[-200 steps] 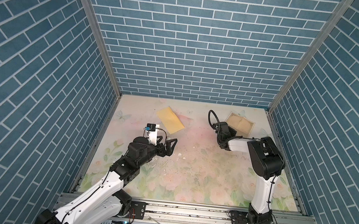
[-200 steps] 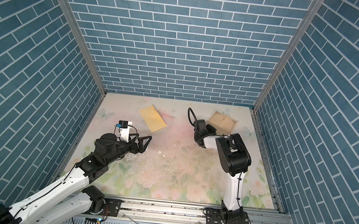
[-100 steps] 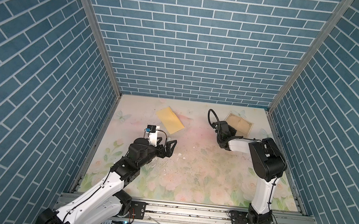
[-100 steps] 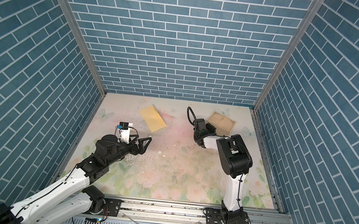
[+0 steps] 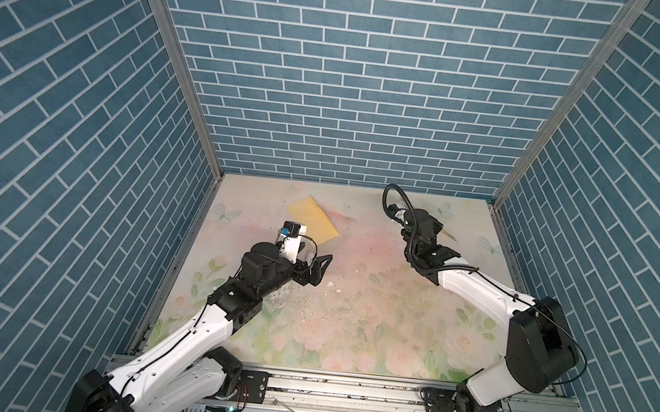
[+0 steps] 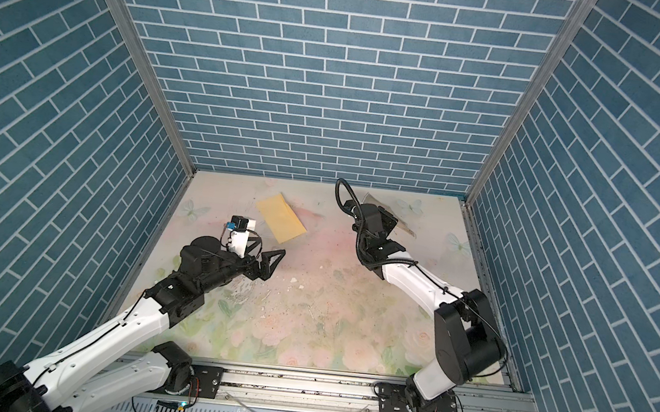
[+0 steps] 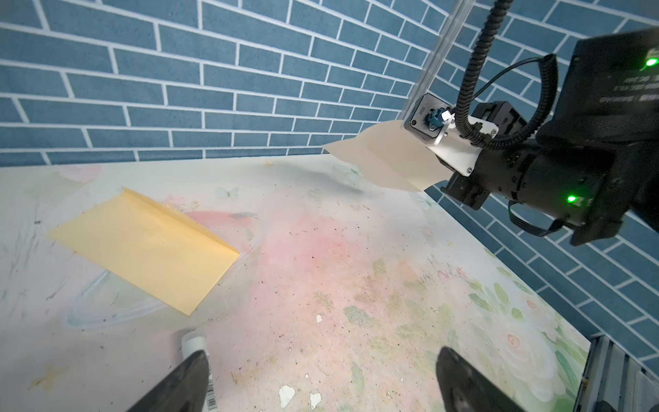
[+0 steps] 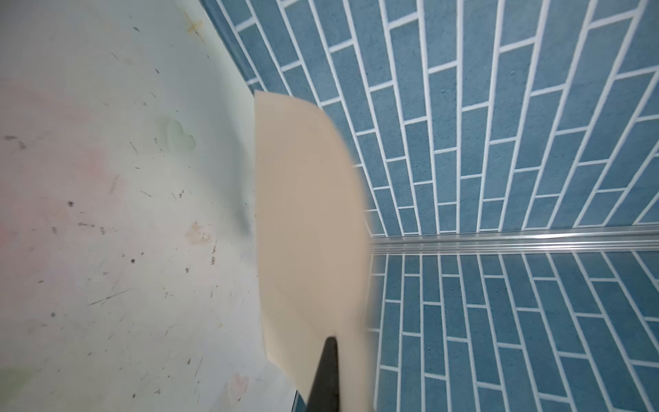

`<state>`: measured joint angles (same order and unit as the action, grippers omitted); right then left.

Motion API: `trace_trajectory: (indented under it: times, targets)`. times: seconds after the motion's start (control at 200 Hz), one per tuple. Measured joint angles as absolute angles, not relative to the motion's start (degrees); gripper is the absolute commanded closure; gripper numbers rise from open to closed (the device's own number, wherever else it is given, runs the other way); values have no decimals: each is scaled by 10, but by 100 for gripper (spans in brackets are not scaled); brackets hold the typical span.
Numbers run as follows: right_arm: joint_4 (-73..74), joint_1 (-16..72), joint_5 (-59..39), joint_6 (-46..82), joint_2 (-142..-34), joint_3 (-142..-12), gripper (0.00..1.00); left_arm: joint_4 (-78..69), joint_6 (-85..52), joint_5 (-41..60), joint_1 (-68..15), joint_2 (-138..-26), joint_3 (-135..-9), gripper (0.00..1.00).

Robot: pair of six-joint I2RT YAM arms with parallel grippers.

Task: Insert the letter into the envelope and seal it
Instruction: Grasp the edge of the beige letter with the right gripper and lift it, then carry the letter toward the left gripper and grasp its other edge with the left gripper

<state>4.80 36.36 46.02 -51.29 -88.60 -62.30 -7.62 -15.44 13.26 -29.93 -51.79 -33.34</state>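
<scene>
The yellow envelope [image 5: 312, 220] [image 6: 281, 218] [image 7: 142, 246] lies flat on the floral mat at the back, left of centre. My left gripper [image 5: 322, 267] [image 6: 272, 261] [image 7: 322, 353] hovers just in front of it, open, with only bare mat between its fingers. The beige letter [image 7: 388, 160] [image 8: 306, 214] [image 6: 401, 223] hangs off the mat at the back right, turned nearly on edge and curved. My right gripper [image 5: 432, 226] [image 6: 387, 221] [image 8: 330, 342] is shut on its near edge. In both top views the gripper hides most of the letter.
A small white tube with a barcode [image 7: 194, 344] lies beside one left finger. White flakes [image 5: 330, 283] dot the worn mat [image 5: 349, 322]. Blue brick walls enclose the left, back and right, with the letter near the back right corner post [image 8: 499, 240].
The letter lay flat at the back right; my right gripper has since lifted it and turned it on edge. The left arm has barely moved.
</scene>
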Motion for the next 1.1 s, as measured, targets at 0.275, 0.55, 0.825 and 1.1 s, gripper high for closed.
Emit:
trace_trajectory:
  times: [0.275,0.55,0.825,1.1]
  targets:
    - [-102,392,328,-419,-748,-623,100,-120,-63,194,-307,-537,-338,3]
    - [-177,392,132,-358,-617,-623,100,-179,32,246,-329,-557,-333,2]
    - [-276,392,-6,-354,-609,-620,100,-187,144,268,-333,-550,-323,0]
    - [-327,394,-74,-358,-609,-618,100,-158,255,283,-341,-540,-325,0]
